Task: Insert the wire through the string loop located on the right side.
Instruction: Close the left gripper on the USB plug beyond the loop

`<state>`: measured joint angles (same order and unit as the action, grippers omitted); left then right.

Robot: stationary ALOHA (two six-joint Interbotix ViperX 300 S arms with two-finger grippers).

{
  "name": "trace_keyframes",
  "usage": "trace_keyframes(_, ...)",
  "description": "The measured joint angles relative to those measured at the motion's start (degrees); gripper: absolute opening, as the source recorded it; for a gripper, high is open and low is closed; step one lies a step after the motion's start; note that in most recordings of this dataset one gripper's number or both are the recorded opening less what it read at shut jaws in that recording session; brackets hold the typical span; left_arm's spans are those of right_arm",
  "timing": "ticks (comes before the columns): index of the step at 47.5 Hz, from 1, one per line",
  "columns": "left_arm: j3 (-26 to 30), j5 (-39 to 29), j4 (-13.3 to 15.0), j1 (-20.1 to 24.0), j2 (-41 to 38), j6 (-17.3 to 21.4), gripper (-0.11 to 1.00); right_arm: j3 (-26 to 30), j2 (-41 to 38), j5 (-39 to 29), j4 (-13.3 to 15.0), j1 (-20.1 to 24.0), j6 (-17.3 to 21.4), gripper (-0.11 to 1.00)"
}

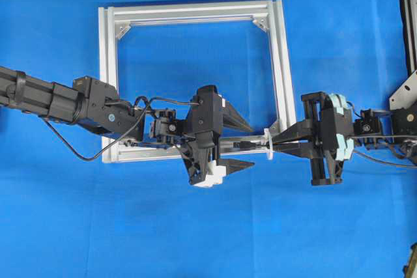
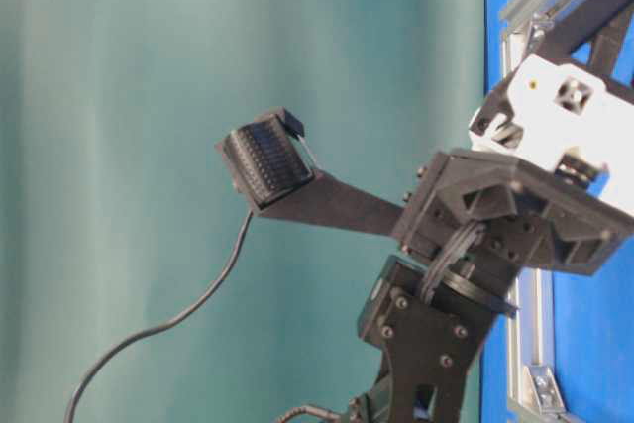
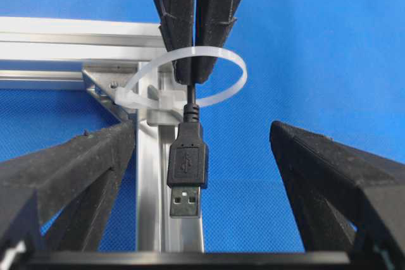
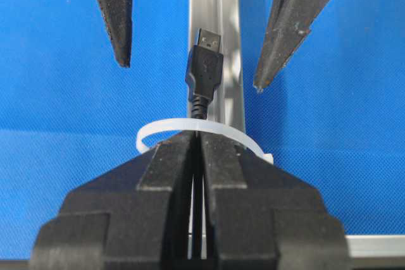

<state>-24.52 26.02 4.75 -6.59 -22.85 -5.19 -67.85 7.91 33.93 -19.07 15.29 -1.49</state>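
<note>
Nearest the left wrist lens, the two dark fingers (image 3: 82, 175) of the left end effector (image 3: 209, 184) stand wide apart, flanking the plug at the tip of the wire (image 3: 188, 167) without touching it. Taking the string loop (image 3: 190, 80) as the landmark: the plug lies just on the left arm's side of the loop, and the cord behind it runs back through the loop to the right end effector (image 3: 193, 71), whose fingers are pressed together on the cord with their tips at the loop's ring. The right wrist view agrees: the closed right end effector (image 4: 197, 147) sits at the loop (image 4: 190, 128), the plug (image 4: 204, 67) points away from it between the open tips of the left one, all above the rail of the aluminium frame (image 4: 218, 4).

From overhead, the loop (image 1: 268, 142) stands at the frame's (image 1: 192, 14) lower right corner on the blue desk (image 1: 208, 232), the right end effector (image 1: 277, 142) reaching to it from the right and the left end effector (image 1: 244, 144) facing it from the left.

The wire's long axis lies along the line joining the two arms, plug pointing straight at the left one, which is nearer the plug. I judge the tip is already threaded; the coming move is probably the left fingers closing on the plug to draw the cord further through, keeping the pull in line with that axis so the loop is not dragged sideways
</note>
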Motion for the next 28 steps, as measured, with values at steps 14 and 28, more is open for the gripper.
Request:
trace_keyframes(14,-0.09,-0.09,0.0,0.09,-0.09,0.0,0.91,-0.09,0.0,0.0,-0.09,0.0,0.0,-0.03)
trace_keyframes(28,0.0,-1.23,0.0,0.09,-0.09,-0.18,0.86,-0.09,0.0,0.09,-0.09,0.0,0.0,-0.03)
